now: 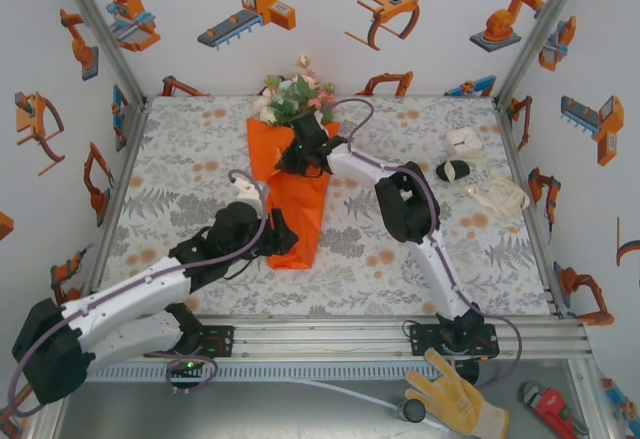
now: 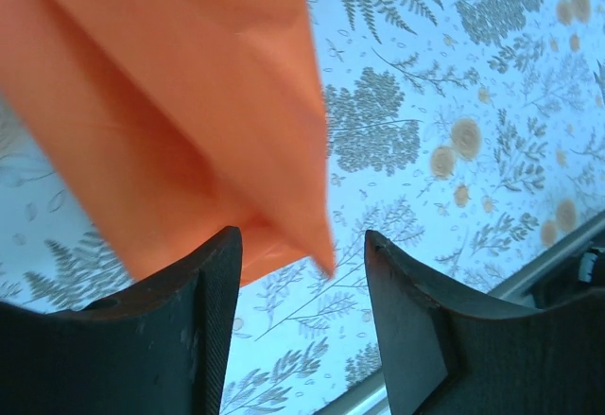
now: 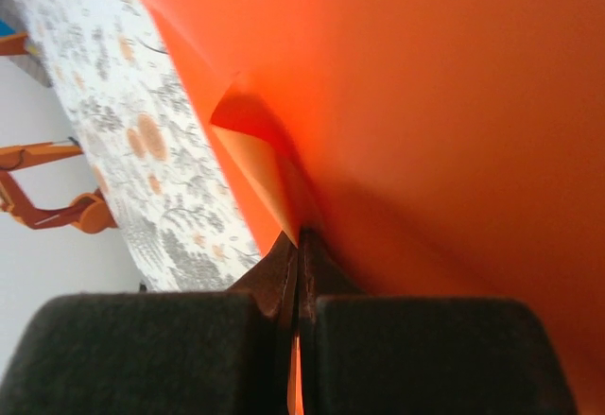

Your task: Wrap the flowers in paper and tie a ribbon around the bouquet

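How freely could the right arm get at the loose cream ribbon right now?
Probably not yet: the right gripper is shut on the bright orange paper sheet and would have to let go first. The cream ribbon itself lies uncovered, to that arm's right.

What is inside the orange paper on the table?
The flowers: their blossoms and leaves stick out of the wide far end of the paper. The stems are covered by it, so how far down they reach can't be seen.

No words, labels, brands or numbers can be read; the walls [image 1: 330,54] bear wordless robot drawings [image 1: 250,14], the tabletop [image 1: 180,189] a fern pattern.
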### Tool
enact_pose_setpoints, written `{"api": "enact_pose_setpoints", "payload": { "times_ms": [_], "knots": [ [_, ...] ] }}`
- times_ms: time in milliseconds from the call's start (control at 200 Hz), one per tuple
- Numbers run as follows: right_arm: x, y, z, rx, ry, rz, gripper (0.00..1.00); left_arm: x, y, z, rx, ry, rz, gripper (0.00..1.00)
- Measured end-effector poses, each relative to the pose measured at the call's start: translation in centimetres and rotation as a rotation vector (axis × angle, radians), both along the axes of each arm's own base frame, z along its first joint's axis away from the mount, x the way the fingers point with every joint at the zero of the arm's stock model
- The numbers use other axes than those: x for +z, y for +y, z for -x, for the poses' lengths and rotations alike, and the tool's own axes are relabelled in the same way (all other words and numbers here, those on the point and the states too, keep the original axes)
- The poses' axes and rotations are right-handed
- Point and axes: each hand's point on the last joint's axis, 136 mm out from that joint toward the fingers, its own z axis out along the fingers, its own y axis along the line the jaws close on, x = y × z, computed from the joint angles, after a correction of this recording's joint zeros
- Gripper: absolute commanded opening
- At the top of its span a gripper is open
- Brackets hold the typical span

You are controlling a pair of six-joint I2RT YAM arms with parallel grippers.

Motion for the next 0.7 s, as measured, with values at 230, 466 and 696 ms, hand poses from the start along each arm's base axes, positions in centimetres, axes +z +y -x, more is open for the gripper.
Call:
{"api": "enact_pose_setpoints", "payload": {
  "times_ms": [230,466,696],
  "knots": [
    [3.7,1.0,-1.5,-0.015,-0.066,-0.061,0.0,-4.0,0.9,-1.6,0.045,0.143,-0.01,0.69],
    [3.8,0.9,-1.7,-0.018,-0.068,-0.061,0.0,-5.7,2.3,-1.4,0.072,0.166,-0.051,0.66],
    [3.7,-0.5,-2.7,-0.038,-0.071,-0.048,0.0,-6.6,4.7,-1.8,0.138,0.159,-0.127,0.63]
  ]
}}
